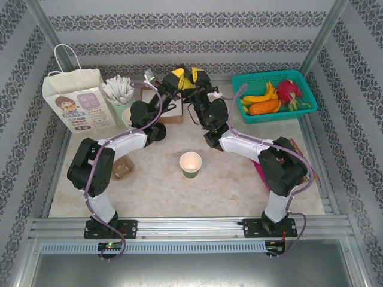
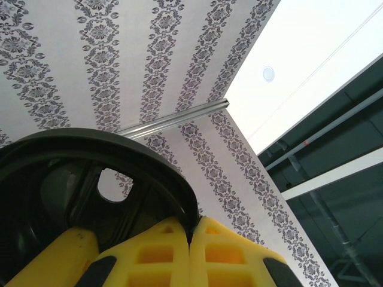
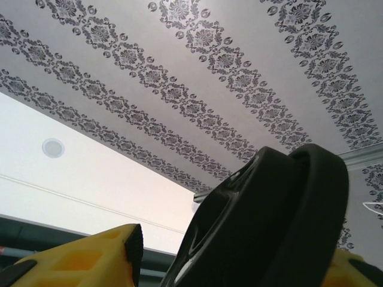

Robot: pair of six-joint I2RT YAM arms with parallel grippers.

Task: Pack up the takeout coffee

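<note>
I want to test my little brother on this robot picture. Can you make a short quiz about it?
1. True or false: the cup in the middle of the table has its lid on.
2. What lies in the green basket? A) fruit B) spoons C) socks
3. Fill in: the paper bag stands at the back ___ corner of the table.

Key: 1 false; 2 A; 3 left.
</note>
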